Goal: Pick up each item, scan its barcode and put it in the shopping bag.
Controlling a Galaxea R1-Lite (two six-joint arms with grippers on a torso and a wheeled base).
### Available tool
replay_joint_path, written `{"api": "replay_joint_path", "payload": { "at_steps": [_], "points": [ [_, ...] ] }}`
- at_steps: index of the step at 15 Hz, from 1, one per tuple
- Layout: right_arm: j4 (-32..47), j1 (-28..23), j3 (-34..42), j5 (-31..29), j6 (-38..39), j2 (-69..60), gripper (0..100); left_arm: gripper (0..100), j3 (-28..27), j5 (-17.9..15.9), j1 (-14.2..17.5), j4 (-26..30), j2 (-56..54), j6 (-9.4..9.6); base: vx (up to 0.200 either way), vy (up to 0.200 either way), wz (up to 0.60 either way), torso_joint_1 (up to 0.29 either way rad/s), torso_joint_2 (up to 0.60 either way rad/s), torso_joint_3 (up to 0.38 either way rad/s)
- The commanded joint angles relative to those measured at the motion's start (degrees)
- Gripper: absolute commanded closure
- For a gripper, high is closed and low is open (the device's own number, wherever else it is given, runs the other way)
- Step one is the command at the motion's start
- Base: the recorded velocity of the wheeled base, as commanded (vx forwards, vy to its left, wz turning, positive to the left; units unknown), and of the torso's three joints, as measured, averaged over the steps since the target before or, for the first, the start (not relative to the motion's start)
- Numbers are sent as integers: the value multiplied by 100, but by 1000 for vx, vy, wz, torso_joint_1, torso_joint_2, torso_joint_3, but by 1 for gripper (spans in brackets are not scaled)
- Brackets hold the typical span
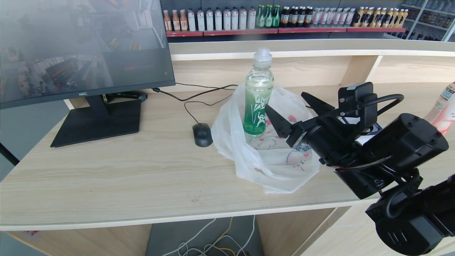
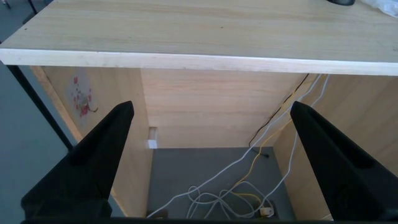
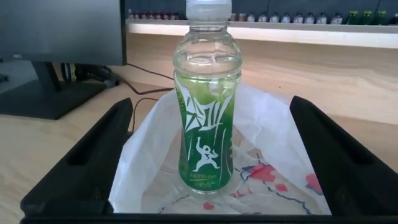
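Head: down on desk, bottle. Right wrist: bottle, close. Left wrist: desk edge.

right arm: glossy black, thick round segments, thin red strip at the wrist | wrist camera: black box, grey top, looped black cable | right hand: two matte black tapered fingers | left hand: same black wedge fingers
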Motion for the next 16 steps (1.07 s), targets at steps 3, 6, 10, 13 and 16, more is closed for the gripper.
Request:
{"api": "replay_joint_path", "payload": {
  "at_steps": [3, 6, 10, 13, 16],
  "points": [
    [-8, 48, 253, -10, 86, -118, 0, 0, 0, 1, 4, -1, -2, 21, -67, 0, 0, 1, -1, -1],
    [-8, 48, 341, -19, 104, -127, 0, 0, 0, 1, 4, -1, -2, 30, 0, 0, 0, 0, 0, 0],
    [-8, -92, 763, -28, 104, -206, 0, 0, 0, 1, 4, -1, -2, 21, 0, 0, 0, 0, 0, 0],
    [-8, -567, 930, -37, 95, -347, 0, 0, 0, 1, 13, -1, -2, 12, 0, -200, 0, 4, -2, 2],
    [-8, -672, 982, -37, 95, -408, 0, 0, 0, 1, 13, -1, -2, -5, 0, -200, 0, -2, -2, 1]
  ]
}}
